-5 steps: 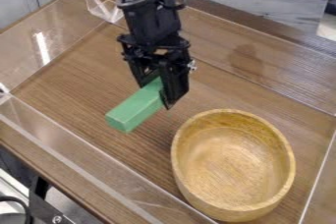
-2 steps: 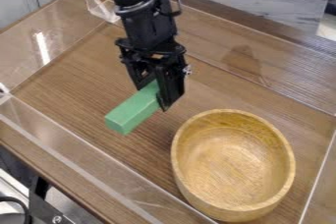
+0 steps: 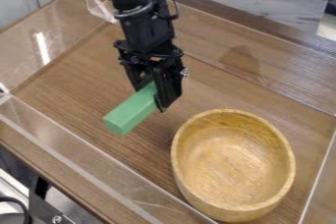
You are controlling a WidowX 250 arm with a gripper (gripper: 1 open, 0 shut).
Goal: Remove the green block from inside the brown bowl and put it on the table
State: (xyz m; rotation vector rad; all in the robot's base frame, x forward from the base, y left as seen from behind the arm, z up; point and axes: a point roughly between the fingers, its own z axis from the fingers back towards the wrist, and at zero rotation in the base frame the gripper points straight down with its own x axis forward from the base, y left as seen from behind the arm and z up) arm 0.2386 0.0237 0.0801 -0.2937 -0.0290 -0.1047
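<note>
The green block [image 3: 133,112] hangs tilted just above the table [image 3: 250,71], left of the brown bowl [image 3: 234,162]. My gripper [image 3: 156,94] comes down from above and is shut on the green block's upper right end. The block's lower left end points toward the front acrylic wall, very near the tabletop; whether it touches I cannot tell. The bowl is empty and stands at the front right, apart from the block and the fingers.
Low clear acrylic walls [image 3: 79,159] edge the table at the front and left. The black arm [image 3: 132,7] rises toward the back left. Bare wood lies behind and to the right of the gripper.
The gripper and the green block have drifted slightly left and toward the front, away from the bowl. The grip has stayed shut.
</note>
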